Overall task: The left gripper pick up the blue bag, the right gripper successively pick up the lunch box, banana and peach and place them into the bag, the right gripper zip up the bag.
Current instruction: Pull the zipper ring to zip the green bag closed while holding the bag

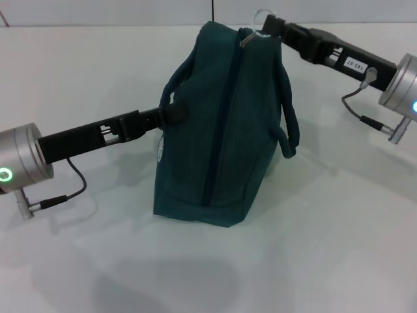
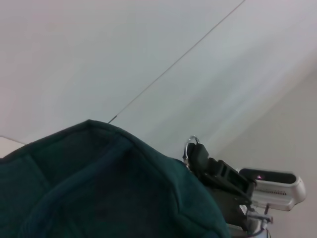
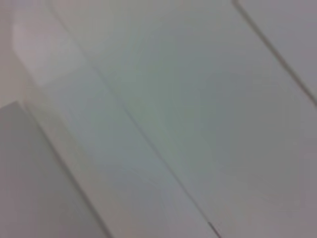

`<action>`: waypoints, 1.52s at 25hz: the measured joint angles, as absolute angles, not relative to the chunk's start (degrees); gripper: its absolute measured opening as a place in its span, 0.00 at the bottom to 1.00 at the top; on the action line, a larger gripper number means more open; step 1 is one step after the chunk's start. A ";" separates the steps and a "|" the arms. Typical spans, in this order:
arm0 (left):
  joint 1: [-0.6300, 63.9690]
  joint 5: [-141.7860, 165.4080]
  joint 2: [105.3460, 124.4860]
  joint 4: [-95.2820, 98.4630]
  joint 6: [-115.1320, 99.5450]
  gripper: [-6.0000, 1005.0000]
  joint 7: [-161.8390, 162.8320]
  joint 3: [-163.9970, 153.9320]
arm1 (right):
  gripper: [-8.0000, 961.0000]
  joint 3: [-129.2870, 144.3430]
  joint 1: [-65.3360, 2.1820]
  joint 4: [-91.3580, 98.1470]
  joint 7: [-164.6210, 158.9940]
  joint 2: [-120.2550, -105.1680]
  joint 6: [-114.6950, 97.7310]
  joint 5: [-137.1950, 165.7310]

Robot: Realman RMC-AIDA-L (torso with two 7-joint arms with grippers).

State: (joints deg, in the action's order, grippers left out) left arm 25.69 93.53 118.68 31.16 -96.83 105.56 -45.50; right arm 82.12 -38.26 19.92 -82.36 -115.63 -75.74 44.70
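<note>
Right tool point(image 1: 270, 26) pinches blue bag's point(image 1: 221, 143) zip ring point(image 1: 260, 16)

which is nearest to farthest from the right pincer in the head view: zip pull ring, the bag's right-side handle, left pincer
1. zip pull ring: at the right pincer tip, on the blue bag's top far end.
2. right-side handle: hanging down the bag's right flank, below that pincer.
3. left pincer: across the bag, at its left side by the other handle.
</note>
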 joint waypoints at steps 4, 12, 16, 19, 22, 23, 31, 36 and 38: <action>25.21 93.52 118.77 31.04 -97.32 0.07 105.56 -45.52 | 0.02 81.43 -38.25 19.28 -82.60 -115.64 -74.97 44.29; 23.34 93.43 118.68 30.94 -100.54 0.08 105.55 -45.41 | 0.02 81.31 -38.50 19.24 -82.77 -115.81 -72.47 44.12; 21.59 92.79 118.16 30.94 -100.89 0.08 105.88 -45.24 | 0.02 81.24 -38.20 19.23 -82.80 -115.87 -71.42 43.36; 20.72 92.53 117.80 30.84 -101.61 0.08 106.00 -45.22 | 0.02 81.22 -38.14 19.24 -82.82 -115.90 -70.78 43.25; 20.05 92.48 117.62 30.57 -101.93 0.08 106.06 -44.91 | 0.02 81.41 -37.91 19.34 -82.88 -116.05 -70.92 43.22; 19.83 92.49 117.51 30.14 -101.94 0.08 106.07 -44.25 | 0.02 81.51 -37.57 19.52 -82.99 -116.13 -71.21 43.15; 19.56 92.22 116.22 27.82 -101.50 0.08 106.57 -42.21 | 0.02 82.63 -35.46 19.69 -85.43 -116.22 -71.91 42.76; 20.73 94.29 116.29 27.87 -101.38 0.08 106.24 -42.69 | 0.02 84.07 -35.20 20.03 -85.55 -116.20 -72.45 42.68; 21.23 96.00 116.50 27.86 -101.24 0.08 106.12 -42.71 | 0.02 84.08 -35.19 20.01 -85.56 -116.19 -72.49 42.68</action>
